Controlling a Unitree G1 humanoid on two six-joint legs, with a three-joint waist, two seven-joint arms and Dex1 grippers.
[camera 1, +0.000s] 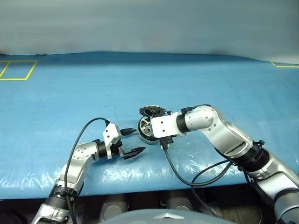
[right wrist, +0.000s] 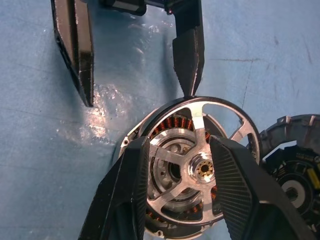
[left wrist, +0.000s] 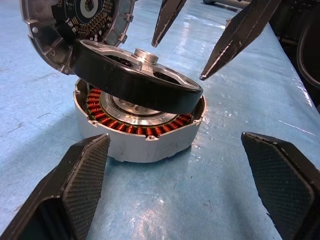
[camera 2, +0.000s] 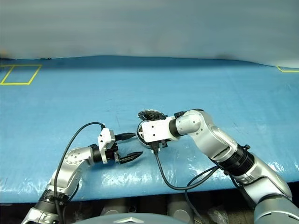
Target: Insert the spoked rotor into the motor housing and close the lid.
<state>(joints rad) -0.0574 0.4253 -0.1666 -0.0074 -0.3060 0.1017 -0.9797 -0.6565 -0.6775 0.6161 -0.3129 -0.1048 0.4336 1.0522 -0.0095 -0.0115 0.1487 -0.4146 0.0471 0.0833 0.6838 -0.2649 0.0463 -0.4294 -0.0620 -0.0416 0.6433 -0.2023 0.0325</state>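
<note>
1. Now near the desk's [camera 1: 56, 93] front edge, around its middle: motor housing [left wrist: 145, 142], copper windings showing, lid [left wrist: 80, 22] hinged open behind.
2. Spoked rotor [left wrist: 137, 75] tilted on the housing rim, not seated.
3. Right pincer [right wrist: 175, 170] partly open, straddling the hub, gripping nothing.
4. Left pincer [camera 1: 131, 141] wide, empty, just beside.
5. Probably rigid, weighty, slick; best gripped by the dark rim.

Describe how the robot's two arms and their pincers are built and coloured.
Both arms are rounded silver-grey segments with black joint bands. Each wrist carries a white boxy block, from which a black cable loops back to the arm. The left pincer and the right pincer each have two black, tapering fingers with a fine woven-looking texture on the pads.
</note>
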